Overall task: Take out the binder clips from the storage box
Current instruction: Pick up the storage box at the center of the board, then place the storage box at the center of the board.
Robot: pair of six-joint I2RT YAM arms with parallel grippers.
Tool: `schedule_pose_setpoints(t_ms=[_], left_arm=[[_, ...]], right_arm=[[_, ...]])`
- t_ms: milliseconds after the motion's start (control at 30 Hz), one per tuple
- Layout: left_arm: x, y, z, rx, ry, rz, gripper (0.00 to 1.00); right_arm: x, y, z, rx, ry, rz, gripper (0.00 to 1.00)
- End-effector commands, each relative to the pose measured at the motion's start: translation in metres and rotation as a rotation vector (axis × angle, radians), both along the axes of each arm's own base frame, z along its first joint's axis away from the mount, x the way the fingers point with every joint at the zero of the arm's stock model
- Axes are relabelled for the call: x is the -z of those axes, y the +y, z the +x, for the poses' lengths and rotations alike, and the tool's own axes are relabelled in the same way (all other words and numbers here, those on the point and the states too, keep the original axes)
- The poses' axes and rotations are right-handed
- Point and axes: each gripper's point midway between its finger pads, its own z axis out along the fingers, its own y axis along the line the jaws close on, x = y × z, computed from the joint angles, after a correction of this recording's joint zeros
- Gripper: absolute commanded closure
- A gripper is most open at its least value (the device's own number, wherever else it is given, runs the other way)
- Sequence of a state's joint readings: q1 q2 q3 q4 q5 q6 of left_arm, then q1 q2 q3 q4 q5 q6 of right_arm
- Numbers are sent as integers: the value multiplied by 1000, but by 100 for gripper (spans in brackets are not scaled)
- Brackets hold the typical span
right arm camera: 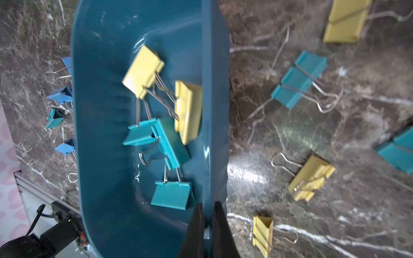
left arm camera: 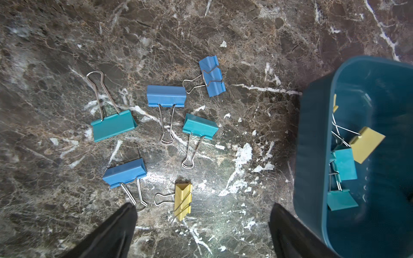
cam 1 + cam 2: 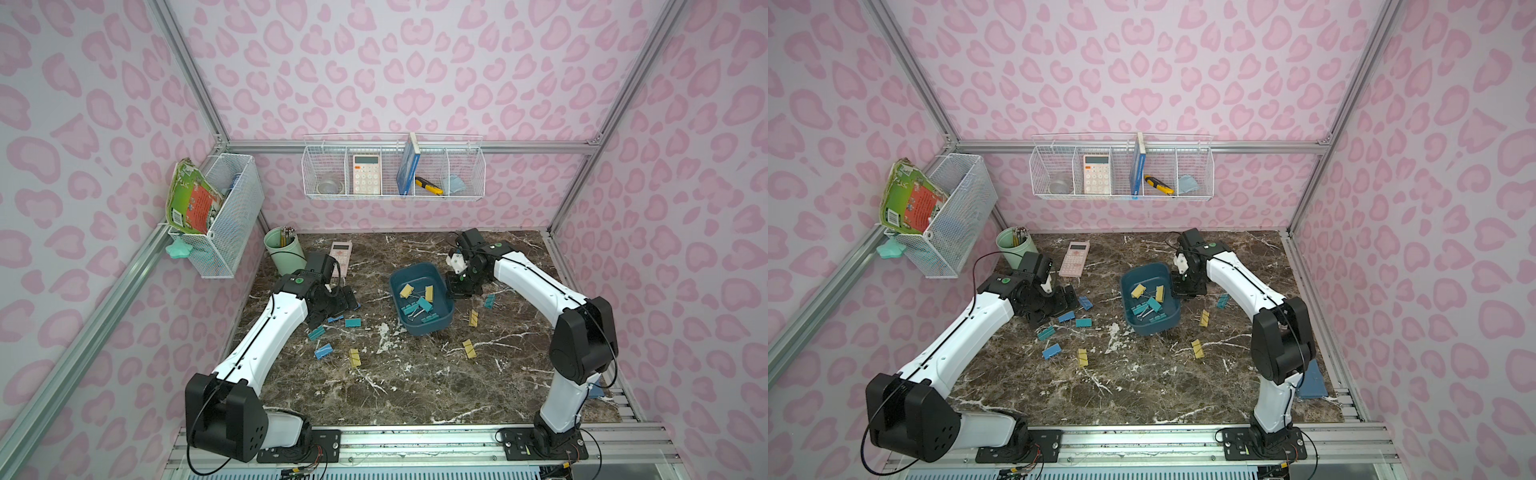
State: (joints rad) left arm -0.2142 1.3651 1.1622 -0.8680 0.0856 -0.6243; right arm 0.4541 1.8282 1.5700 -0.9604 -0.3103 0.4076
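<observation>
1. Right hand point(image 1: 207, 208): fingers pressed together, pinching the rim of the storage box point(image 1: 107, 111), one finger inside the wall and one outside. Wrist view is slightly blurred.
2. Storage box sits near the middle of the surface point(image 3: 415, 395) in both top views.
3. Inside the box: five binder clips point(image 1: 143, 71), two yellow and three teal, wire handles tangled.
4. Left hand point(image 2: 203, 206): fingers spread wide, nothing between them, above the surface near the box.
5. Below the left hand: six loose clips, three blue, two teal, one yellow, two of the blue ones touching.
6. Beyond the box, on the right hand's side: more yellow and teal clips on the surface.
</observation>
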Motion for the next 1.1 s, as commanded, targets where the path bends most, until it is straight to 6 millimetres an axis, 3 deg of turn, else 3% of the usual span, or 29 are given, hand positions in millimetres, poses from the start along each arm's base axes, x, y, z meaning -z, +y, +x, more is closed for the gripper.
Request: schedule_pose_setpoints(t_ms=[0, 67, 133, 333, 600, 800, 833, 967, 1067], left_arm=[[-2, -4, 3, 16, -33, -25, 3], [-1, -4, 1, 15, -36, -28, 3], [-2, -4, 1, 14, -41, -31, 3], [-6, -4, -4, 18, -41, -33, 3], [-16, -7, -8, 13, -24, -46, 1], [-24, -24, -5, 55, -19, -50, 1], [-24, -29, -4, 66, -16, -51, 1], [-26, -55, 2, 116, -9, -58, 1], [-23, -77, 7, 119, 19, -76, 7]], right_arm=[[-3, 16, -34, -27, 133, 64, 100], [-6, 35, -42, -53, 140, 66, 100], [-4, 40, -37, -41, 127, 56, 100], [6, 32, -11, 60, 57, 61, 100], [36, 34, 0, 113, -33, 55, 100], [54, 38, 3, 149, -96, 59, 100], [55, 40, 3, 145, -105, 56, 98], [48, 40, 6, 138, -161, 45, 66], [28, 34, 12, 148, -242, 41, 53]])
